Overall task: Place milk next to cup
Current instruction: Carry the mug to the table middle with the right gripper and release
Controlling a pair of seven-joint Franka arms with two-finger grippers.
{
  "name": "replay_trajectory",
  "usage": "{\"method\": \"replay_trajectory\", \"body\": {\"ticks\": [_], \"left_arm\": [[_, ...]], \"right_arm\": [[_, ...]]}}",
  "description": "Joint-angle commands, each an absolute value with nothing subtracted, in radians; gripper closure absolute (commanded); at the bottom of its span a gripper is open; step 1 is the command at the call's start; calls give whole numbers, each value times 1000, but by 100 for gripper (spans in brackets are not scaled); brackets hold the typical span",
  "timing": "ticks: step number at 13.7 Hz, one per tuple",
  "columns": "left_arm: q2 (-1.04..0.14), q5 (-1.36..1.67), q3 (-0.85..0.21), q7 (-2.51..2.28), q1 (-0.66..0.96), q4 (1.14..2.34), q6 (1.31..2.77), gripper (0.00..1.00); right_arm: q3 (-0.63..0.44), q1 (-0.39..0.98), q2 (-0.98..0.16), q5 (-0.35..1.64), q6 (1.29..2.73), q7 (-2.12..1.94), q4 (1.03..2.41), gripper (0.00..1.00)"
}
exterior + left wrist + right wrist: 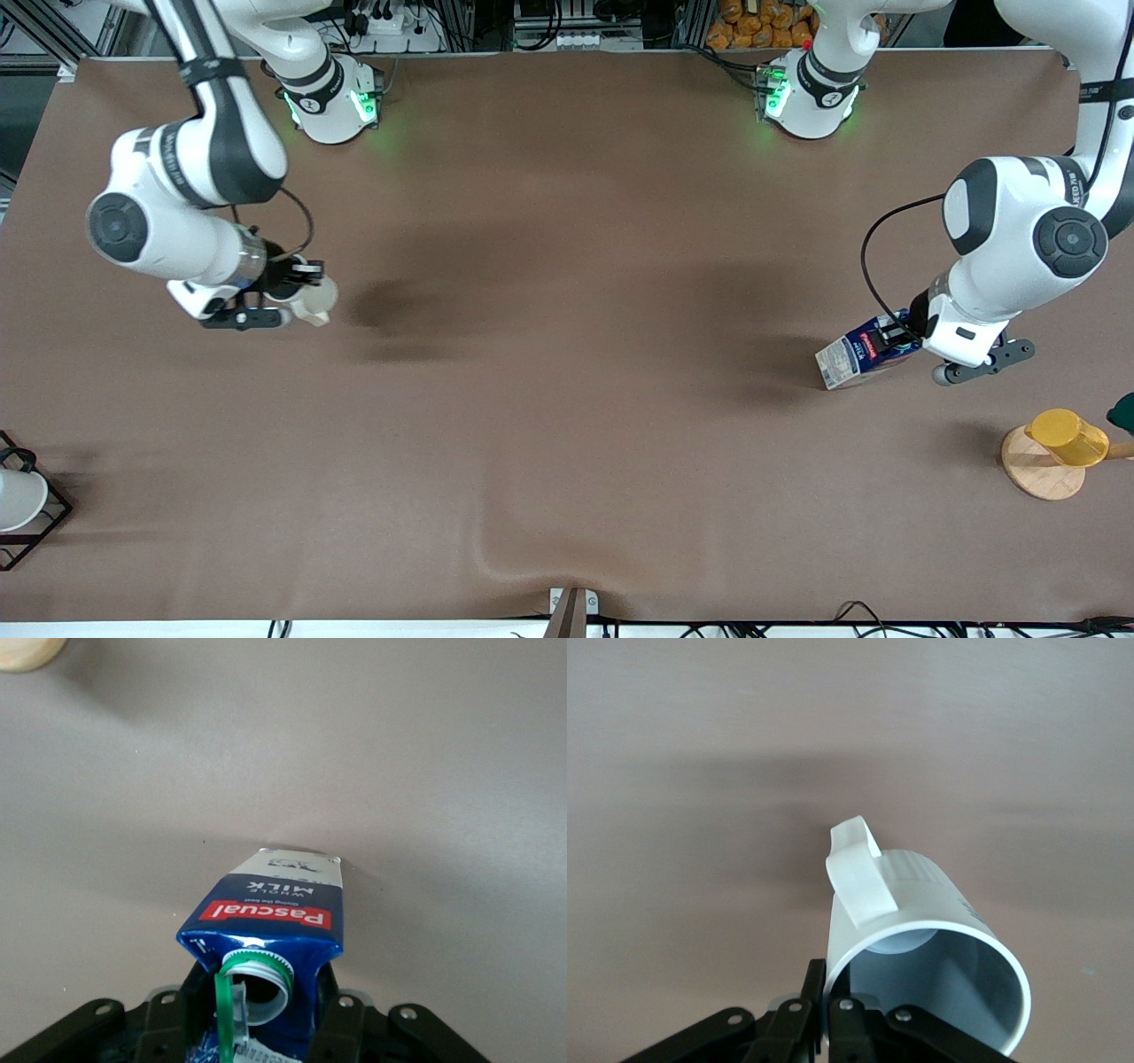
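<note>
Brown matting covered the whole table, with a soft ridge in it near the front camera's edge. My left gripper hung over the left arm's end of the table, clamped on the top of the milk, which tilted steeply with its white base pointing down and toward the middle of the table. In the left wrist view the carton sat between my fingers with its cap flipped open and the red label band facing up; I could not tell whether its base touched the mat.

My right gripper was over the right arm's end of the table, closed on the rim of the cup. The right wrist view showed the cup tipped on its side, the grey inside toward the camera and the handle uppermost. Cup and milk were well apart, with bare mat between them.

Nearer to the front camera than the milk, at the left arm's end, a yellow cup lay tilted on a round wooden base. At the right arm's end, low by the edge, a plain white cup sat in a black wire rack.
</note>
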State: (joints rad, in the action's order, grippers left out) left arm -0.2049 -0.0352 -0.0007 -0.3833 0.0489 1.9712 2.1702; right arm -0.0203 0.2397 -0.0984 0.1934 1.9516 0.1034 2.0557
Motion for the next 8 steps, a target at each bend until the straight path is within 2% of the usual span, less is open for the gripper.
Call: {"method": "replay_trajectory", "body": {"ticks": [1,5,8], "left_arm": [[-181,-40,-32,-368,46,1896,2056,92],[-179,-40,-60,-368,48,1767,1906,92],[-178,-49,-100,-373,46,1686,1827,95]], "right_arm": [[-23,363,-200,227,1937,255,1906,100],[-25,616,-431,221,1997,669,1671,100],[-25,728,-515,225,2057,796,1606,100]]}}
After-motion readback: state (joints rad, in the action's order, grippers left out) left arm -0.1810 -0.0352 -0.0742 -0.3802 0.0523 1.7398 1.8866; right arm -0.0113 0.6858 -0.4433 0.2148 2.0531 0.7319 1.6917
